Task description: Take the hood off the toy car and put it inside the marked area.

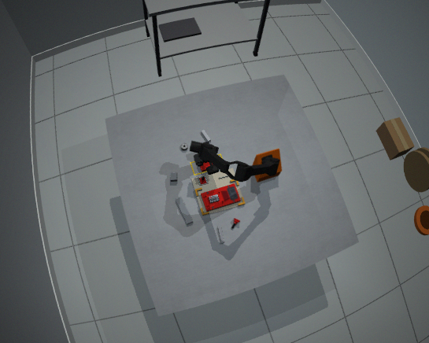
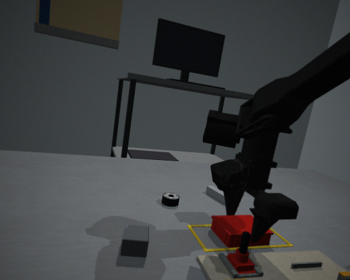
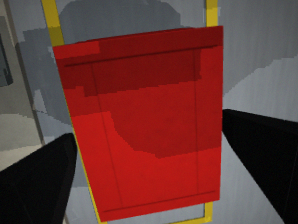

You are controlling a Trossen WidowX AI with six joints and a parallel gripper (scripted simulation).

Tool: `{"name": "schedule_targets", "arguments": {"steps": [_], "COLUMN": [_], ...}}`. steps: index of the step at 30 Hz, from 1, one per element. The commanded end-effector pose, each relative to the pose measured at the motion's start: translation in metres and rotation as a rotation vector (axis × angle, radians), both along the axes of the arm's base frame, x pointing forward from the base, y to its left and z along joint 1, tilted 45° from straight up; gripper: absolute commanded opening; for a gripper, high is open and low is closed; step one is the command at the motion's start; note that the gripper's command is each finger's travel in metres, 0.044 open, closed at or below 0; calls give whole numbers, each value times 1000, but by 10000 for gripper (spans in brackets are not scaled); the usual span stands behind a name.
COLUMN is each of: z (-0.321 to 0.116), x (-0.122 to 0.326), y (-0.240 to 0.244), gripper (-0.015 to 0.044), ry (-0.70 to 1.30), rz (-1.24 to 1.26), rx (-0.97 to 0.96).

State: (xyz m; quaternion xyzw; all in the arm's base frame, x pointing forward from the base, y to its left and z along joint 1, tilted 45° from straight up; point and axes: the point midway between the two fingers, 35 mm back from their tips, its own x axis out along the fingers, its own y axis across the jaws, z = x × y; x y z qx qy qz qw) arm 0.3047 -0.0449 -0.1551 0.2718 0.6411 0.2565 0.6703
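Red hood (image 1: 205, 166) (image 2: 234, 223) (image 3: 150, 175) sits between the fingers of your released gripper (image 1: 206, 164) (image 2: 242, 227) (image 3: 149, 129), so lifting off-centre could drag it across the yellow outline (image 1: 192, 168) (image 2: 197, 238) (image 3: 212, 15)

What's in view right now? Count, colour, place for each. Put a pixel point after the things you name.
hood (image 2: 234, 226) (image 3: 150, 125): one, red, in the yellow outline
marked outline (image 2: 197, 238) (image 3: 213, 17): one, yellow, on the table
toy car (image 1: 226, 197): one, red, on the beige board
beige board (image 1: 221, 183) (image 2: 277, 261): one, below the outline in the top view
ring (image 1: 184, 146) (image 2: 170, 200): one, black and silver, on the table
monitor (image 2: 189, 48): one, black, on the rear desk
boxes, floor (image 1: 395, 138): one, brown, right
gripper (image 1: 205, 164) (image 2: 242, 228) (image 3: 149, 129): one, black, fingers open around hood
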Motion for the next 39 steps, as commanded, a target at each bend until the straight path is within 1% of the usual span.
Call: {"name": "schedule_targets", "arguments": {"steps": [1,6,8,39], "z": [8,44,51,51], "x": [1,-2,-3,-3], "y": [-9,-45,-52,-52], "gripper": [440,440,440,440], "ry": [-3,-2,-2,-2], "rz": [1,1,2,2], "rx": [-3,1,3,3]}}
